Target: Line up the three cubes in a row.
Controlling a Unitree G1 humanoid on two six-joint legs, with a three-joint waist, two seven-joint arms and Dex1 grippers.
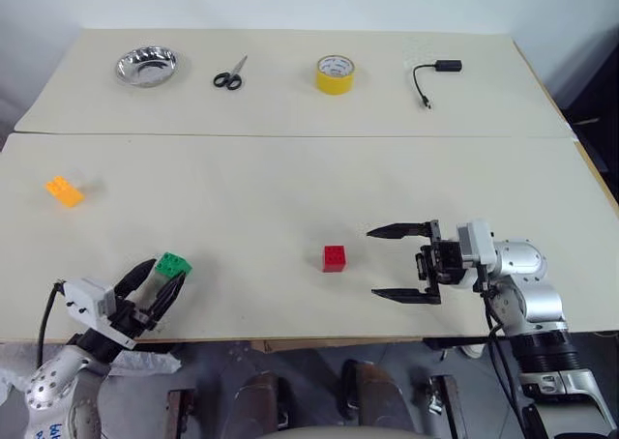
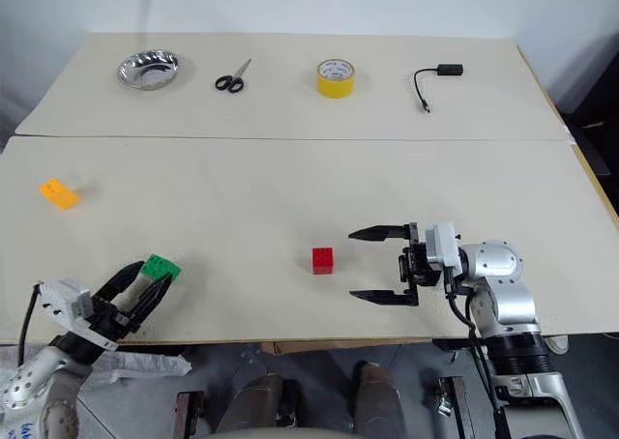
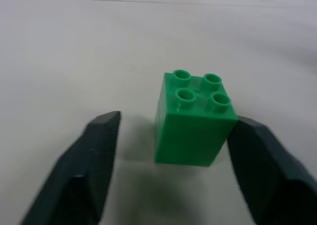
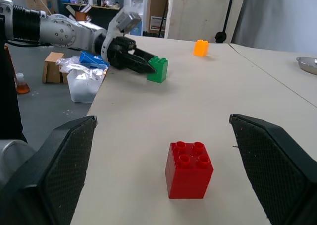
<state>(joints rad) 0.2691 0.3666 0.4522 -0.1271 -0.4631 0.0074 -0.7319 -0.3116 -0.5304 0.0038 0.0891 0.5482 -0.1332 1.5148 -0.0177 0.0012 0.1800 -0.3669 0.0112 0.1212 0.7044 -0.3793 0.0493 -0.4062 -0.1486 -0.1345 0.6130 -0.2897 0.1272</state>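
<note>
The green cube [image 1: 173,263] stands near the table's front left edge, between the fingers of my left gripper [image 1: 166,274]. In the left wrist view one finger [image 3: 257,155] touches the cube [image 3: 195,118] and the other finger stands a gap away, so the gripper is open around it. The red cube [image 1: 334,257] sits at front centre. My right gripper [image 1: 373,262] is open, pointing left at the red cube from a short way to its right, not touching it. The orange-yellow cube [image 1: 64,190] lies alone at the far left.
Along the back of the table stand a metal bowl [image 1: 147,66], black scissors [image 1: 229,74], a yellow tape roll [image 1: 335,73] and a black cable with adapter [image 1: 435,74]. The table's front edge runs on the near side of both grippers.
</note>
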